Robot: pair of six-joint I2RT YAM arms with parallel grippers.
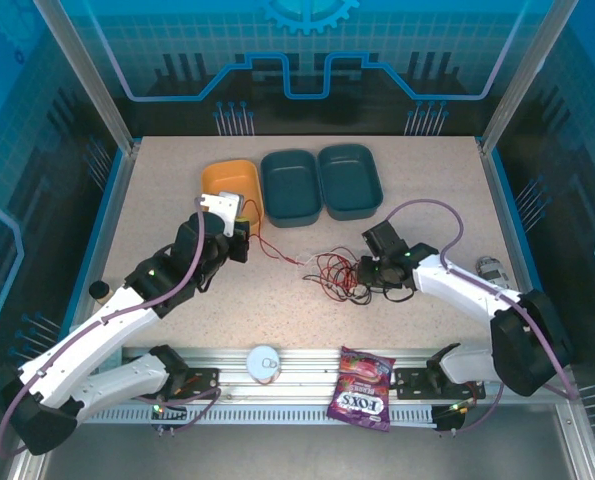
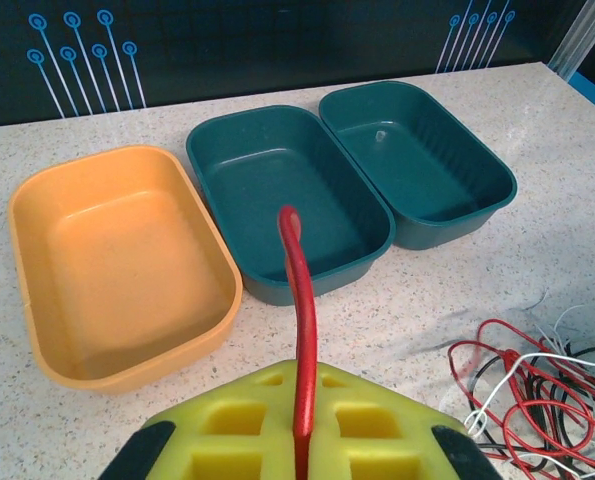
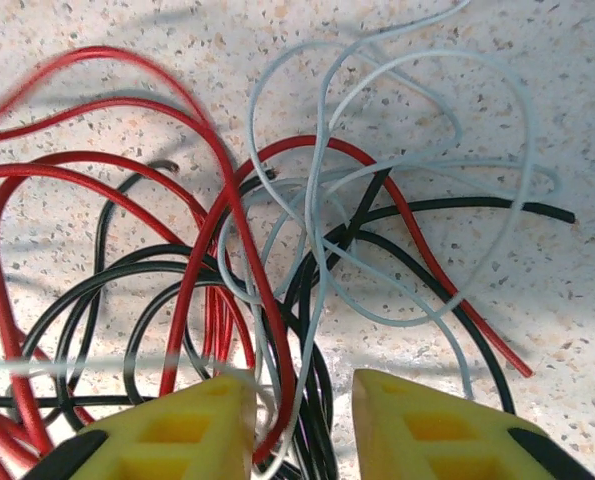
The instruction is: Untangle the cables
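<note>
The left gripper (image 2: 304,405) is clamped narrowly on a single red cable (image 2: 297,290), which runs up between its yellow pads and curves forward. In the top view this gripper (image 1: 239,245) sits just at the near side of the orange tray (image 1: 232,182). The red strand trails from it across the table (image 1: 432,185), away to the tray's right.

The right gripper (image 3: 302,425) stands with its jaws a little apart. Red, black and grey strands pass loosely through the gap, and neither pad visibly presses on them.

The cables (image 1: 332,272) lie in one loose tangle, nearer the arms than the orange tray and well to its right.

Two teal trays (image 1: 320,183) sit side by side just right of the orange tray. A sweet bag (image 1: 362,392) lies on the front rail, far nearer than the orange tray and to its right.
</note>
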